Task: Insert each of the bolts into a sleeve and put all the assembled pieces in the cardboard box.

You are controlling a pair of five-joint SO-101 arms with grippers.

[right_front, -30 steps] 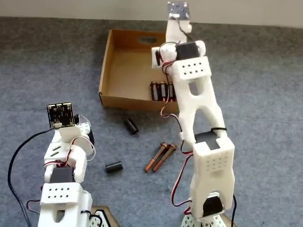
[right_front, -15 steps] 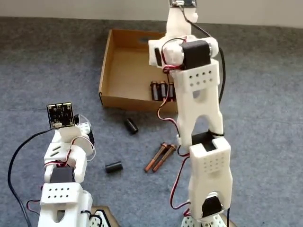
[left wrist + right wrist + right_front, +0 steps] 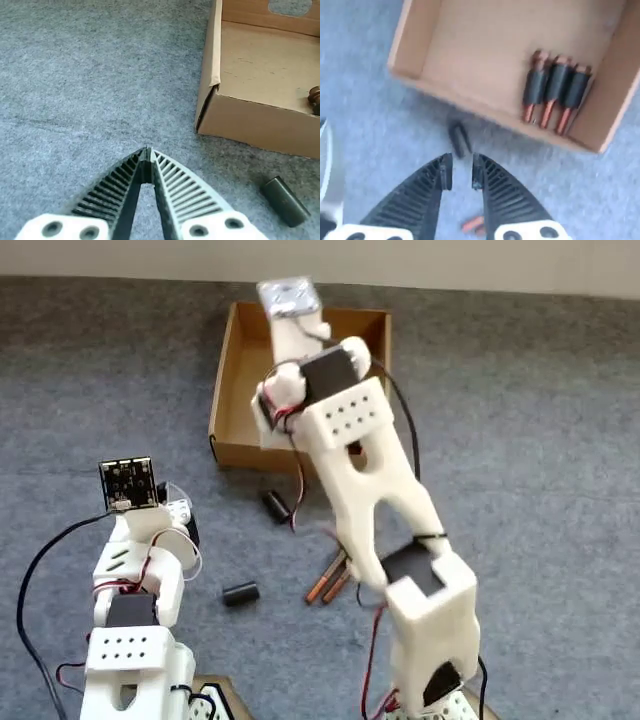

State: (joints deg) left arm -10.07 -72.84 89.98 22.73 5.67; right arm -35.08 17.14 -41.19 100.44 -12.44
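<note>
The cardboard box (image 3: 232, 360) lies at the back of the carpet, and three assembled pieces (image 3: 555, 90) lie side by side in a corner of it (image 3: 410, 30). One black sleeve (image 3: 277, 505) rests just in front of the box's front wall. A second sleeve (image 3: 240, 593) is nearer the arms. Two copper bolts (image 3: 335, 578) lie together beside the right arm (image 3: 370, 470). My right gripper (image 3: 461, 157) hangs slightly open and empty above the sleeve (image 3: 460, 139) by the box. My left gripper (image 3: 146, 151) is shut and empty, low over the carpet short of the box (image 3: 250, 120).
The left arm (image 3: 140, 570) stands at the front left, folded back. Grey carpet (image 3: 540, 440) covers the table, with free room to the right of the box. The right arm stretches over the box's front wall and hides part of its inside.
The right arm has swung left from the box's right side, across its front wall toward the sleeve. The left arm, sleeves and bolts have stayed put.
</note>
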